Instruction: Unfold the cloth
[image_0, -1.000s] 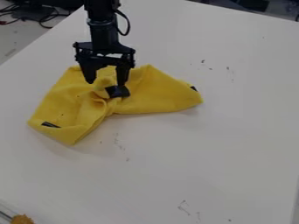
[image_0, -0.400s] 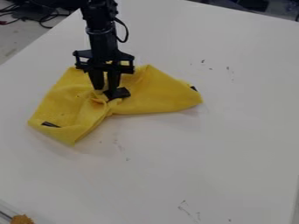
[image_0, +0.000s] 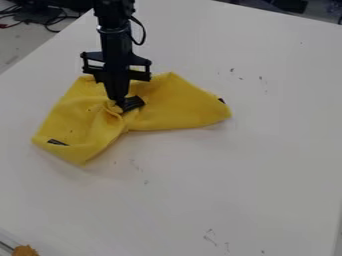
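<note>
One black hand (image_0: 119, 103) pinches a bunched bit in the middle of one yellow cloth (image_0: 186, 110) with three dark patches (image_0: 58, 142). The cloth lies crumpled on one white surface (image_0: 234, 175), nearer its upper left edge. There is lots of room to move right and down.

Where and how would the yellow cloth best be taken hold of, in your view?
Probably from above, at the bunched fold near the middle of the yellow cloth, where the tool is: it seems raised enough to pinch, while the outer parts lie flatter.
</note>
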